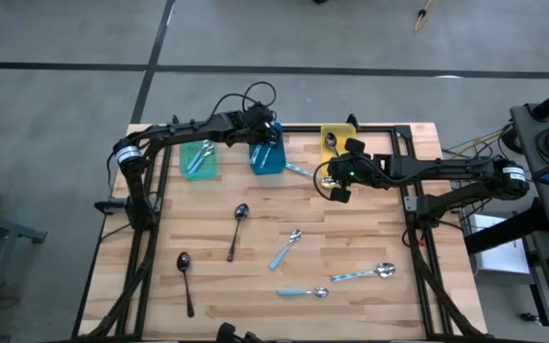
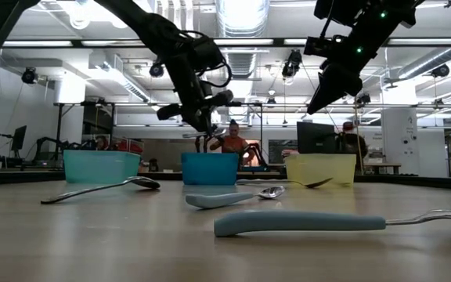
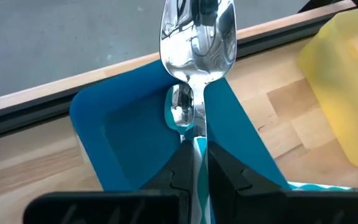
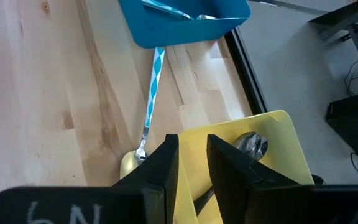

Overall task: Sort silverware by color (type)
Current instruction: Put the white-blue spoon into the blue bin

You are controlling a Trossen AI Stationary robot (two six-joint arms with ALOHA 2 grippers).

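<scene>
Shiny silver spoon (image 3: 197, 37), light-blue handle.

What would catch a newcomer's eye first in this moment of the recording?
The left gripper, shut on a silver spoon with a light-blue handle, holds it over the blue bin at the table's far edge, where another spoon already lies. Next to it the right gripper hovers, jaws apart and empty, above the yellow bin, which holds a shiny spoon. More spoons lie scattered on the wooden table.
</scene>
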